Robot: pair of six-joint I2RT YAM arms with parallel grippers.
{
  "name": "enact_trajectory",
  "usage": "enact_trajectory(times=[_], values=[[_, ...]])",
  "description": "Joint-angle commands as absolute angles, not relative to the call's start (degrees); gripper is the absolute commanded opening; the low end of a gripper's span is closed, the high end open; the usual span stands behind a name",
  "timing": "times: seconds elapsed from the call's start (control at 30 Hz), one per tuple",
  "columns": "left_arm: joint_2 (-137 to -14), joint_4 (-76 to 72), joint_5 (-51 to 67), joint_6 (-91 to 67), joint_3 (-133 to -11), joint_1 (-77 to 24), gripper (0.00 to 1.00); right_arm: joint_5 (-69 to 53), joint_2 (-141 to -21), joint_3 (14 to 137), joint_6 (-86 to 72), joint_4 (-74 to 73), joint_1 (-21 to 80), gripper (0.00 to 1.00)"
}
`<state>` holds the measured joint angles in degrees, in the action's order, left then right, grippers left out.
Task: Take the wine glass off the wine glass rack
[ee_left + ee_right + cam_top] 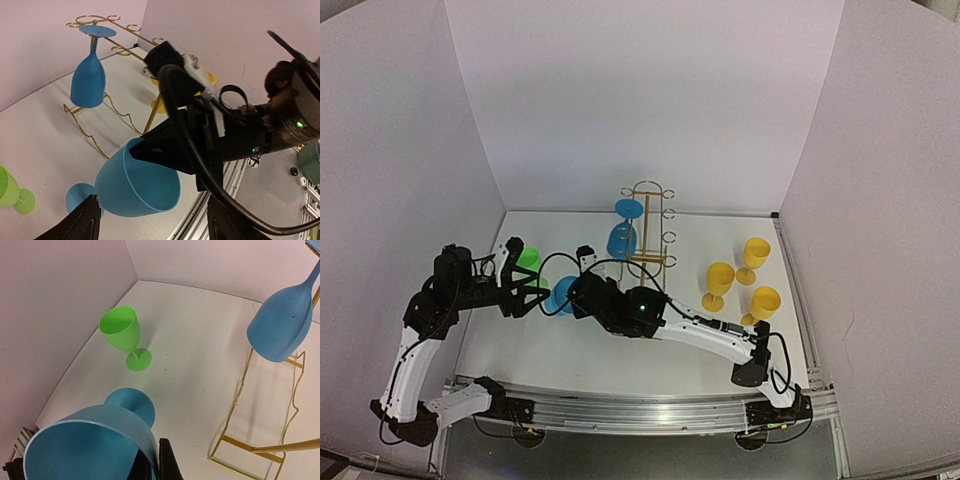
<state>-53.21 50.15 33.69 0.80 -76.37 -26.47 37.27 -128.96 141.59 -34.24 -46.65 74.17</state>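
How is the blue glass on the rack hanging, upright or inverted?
Inverted: the blue glass hangs from the rack by its foot, bowl mouth pointing down.

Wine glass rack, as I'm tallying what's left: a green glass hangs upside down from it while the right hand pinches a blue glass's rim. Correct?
No: the hanging glass on the wine glass rack is blue, not green, as the left wrist view shows. The right hand does pinch the rim of a second blue glass.

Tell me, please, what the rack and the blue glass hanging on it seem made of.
The wine glass rack looks like thin metal wire, gold and faintly shiny. The hanging blue glass is probably opaque matte plastic, its surface finely grainy.
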Motion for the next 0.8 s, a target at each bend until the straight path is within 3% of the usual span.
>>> enact_trajectory(times=[0.0,0.37,0.6,0.77], values=[[-57.15,53.82,23.37,-4.63,-78.39,-26.57,0.7,37.84,-131.51,145.17,-42.18,-44.83,74.37,0.0],[-62.69,56.11,12.54,2.39,-80.32,-31.84,0.58,35.66,-133.68,146.74,-43.38,-42.54,74.36,0.0],[-65.65,60.05,7.36,10.98,-79.24,-32.96,0.61,36.34,-134.99,146.8,-42.7,-41.85,74.36,0.0],[-67.72,61.68,5.19,12.6,-81.18,-33.09,0.47,35.49,-135.25,146.86,-41.64,-41.0,74.36,0.0]])
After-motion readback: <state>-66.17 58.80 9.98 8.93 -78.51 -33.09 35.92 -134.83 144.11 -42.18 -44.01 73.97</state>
